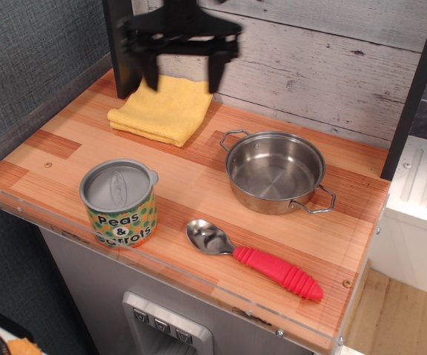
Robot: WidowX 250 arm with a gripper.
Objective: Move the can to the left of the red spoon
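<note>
The can [119,203], a short tin with a grey lid and a dotted "Peas & Carrots" label, stands upright near the counter's front left edge. The red spoon [254,259] lies to its right, silver bowl toward the can, red ribbed handle pointing right. My gripper [183,74] is open and empty, high above the back of the counter, over the yellow cloth, far from the can.
A folded yellow cloth [162,109] lies at the back left. A shiny steel two-handled pot [274,171] stands right of centre. A grey wood wall [332,66] runs behind the counter. The wooden counter [199,185] has a clear front lip.
</note>
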